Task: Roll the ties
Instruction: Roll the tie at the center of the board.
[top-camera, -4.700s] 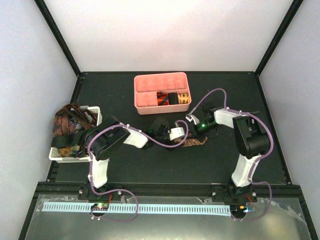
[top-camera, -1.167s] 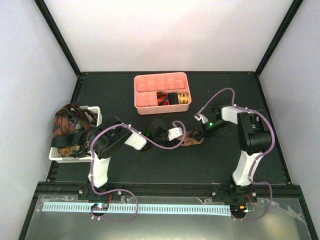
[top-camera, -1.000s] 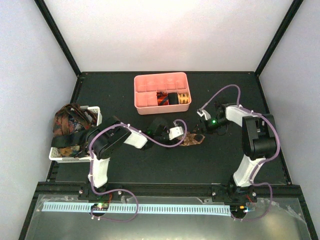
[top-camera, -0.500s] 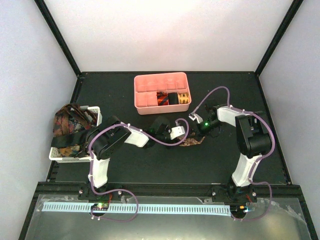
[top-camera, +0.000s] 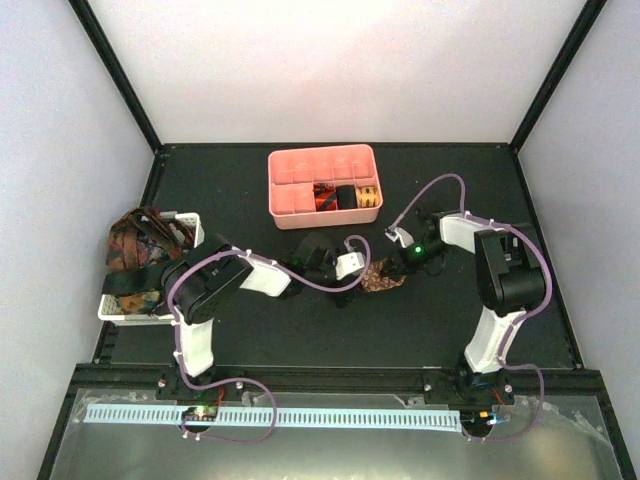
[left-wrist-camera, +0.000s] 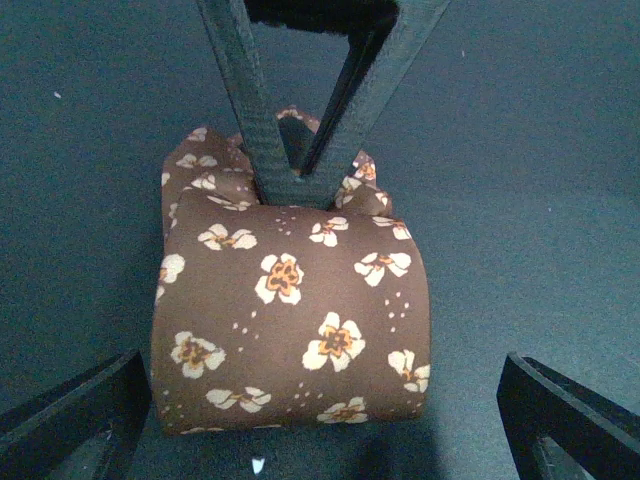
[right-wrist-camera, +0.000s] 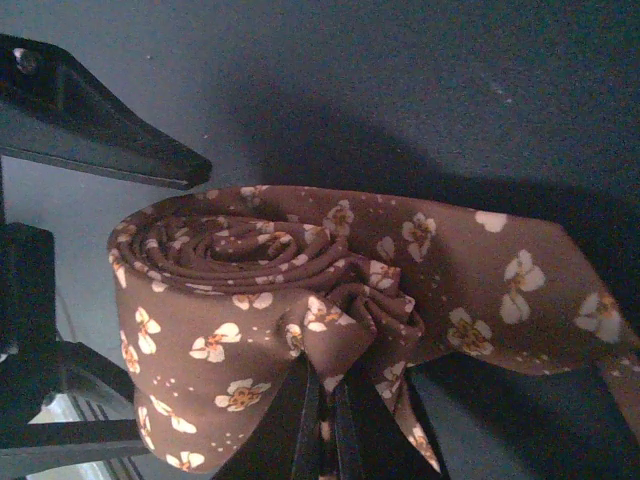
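A brown tie (left-wrist-camera: 290, 320) printed with small white flowers lies rolled on the black mat, seen as a small bundle (top-camera: 384, 280) from above. My left gripper (left-wrist-camera: 320, 435) stands open around the roll, one finger (left-wrist-camera: 70, 420) on each side and neither touching it. From the far side my right gripper (right-wrist-camera: 325, 415) is shut on a bunched fold of the tie (right-wrist-camera: 230, 300) beside the roll's spiral end. A flat tail of the tie runs off to the right in the right wrist view. From above, the left gripper (top-camera: 366, 270) and right gripper (top-camera: 394, 266) meet at the roll.
A pink tray (top-camera: 290, 160) stands at the back, with rolled red-orange (top-camera: 322, 197), black (top-camera: 346, 196) and gold (top-camera: 368, 195) ties in its compartments. A white basket (top-camera: 130, 315) at the left edge holds a heap of loose ties (top-camera: 140, 250).
My left gripper has opened and let go of the brown roll. The right gripper is still at the roll, shut on the tie's fold.
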